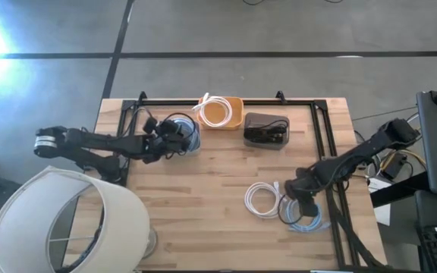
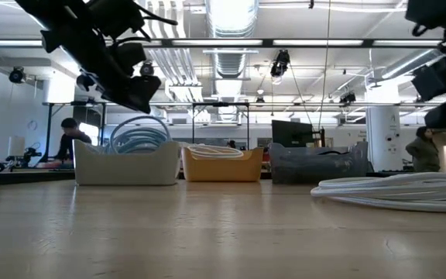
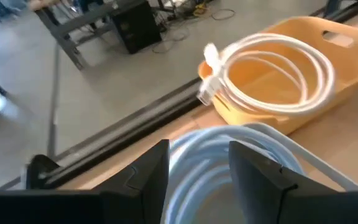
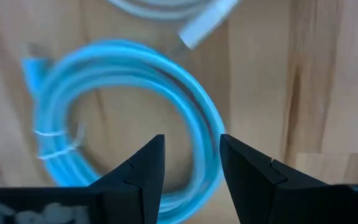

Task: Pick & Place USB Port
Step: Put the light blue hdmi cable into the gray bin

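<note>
Right pincer (image 4: pixel 188 165), spread, hangs over the blue cable (image 4: pixel 123 118) near the surface's front-right corner, lined up to grab; left pincer (image 3: pixel 197 171), spread, hovers over the white bin (image 1: pixel 190 144)

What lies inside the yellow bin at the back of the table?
A coiled white cable lies in the yellow bin, one end overhanging the rim. The bin floor beneath the coil is partly covered, so anything under it cannot be seen.
</note>
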`<action>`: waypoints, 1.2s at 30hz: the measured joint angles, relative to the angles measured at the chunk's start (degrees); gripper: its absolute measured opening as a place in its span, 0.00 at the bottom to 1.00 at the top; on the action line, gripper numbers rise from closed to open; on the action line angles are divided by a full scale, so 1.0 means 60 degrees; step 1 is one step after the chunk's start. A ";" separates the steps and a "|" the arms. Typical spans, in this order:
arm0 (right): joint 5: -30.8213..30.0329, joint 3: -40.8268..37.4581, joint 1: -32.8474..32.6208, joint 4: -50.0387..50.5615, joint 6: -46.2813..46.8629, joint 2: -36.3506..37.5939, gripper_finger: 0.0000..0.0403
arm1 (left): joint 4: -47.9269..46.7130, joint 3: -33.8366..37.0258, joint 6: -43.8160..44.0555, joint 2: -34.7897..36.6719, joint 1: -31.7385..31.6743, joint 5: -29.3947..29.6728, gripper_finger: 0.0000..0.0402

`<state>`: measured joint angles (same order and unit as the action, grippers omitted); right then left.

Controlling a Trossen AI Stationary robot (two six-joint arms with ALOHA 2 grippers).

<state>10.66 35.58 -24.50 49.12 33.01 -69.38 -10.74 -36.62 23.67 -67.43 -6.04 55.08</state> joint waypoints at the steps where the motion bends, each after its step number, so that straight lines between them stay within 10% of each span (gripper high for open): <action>1: -0.0186 -0.0099 -0.0077 -0.0004 0.0004 0.0000 0.37 | 0.0006 0.0000 0.0060 -0.0022 0.0000 -0.0152 0.42; 19: -0.0657 -0.1495 -0.0147 -0.1970 -0.0737 0.0018 0.28 | 0.0022 0.0018 0.0313 -0.0129 0.0036 -0.0822 0.42; 29: -0.0930 0.0150 -0.0143 0.0434 -0.1288 -0.0018 0.05 | 0.0832 0.0022 0.0687 -0.0132 0.0036 -0.1996 0.42; 36: -0.3157 0.1663 -0.0147 0.1730 -0.1710 -0.0018 0.05 | 0.2545 0.0022 0.0855 -0.0132 0.0036 -0.3709 0.42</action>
<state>-8.29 45.56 -25.39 59.50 22.75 -69.49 4.53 -36.49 28.80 -68.23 -5.82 32.83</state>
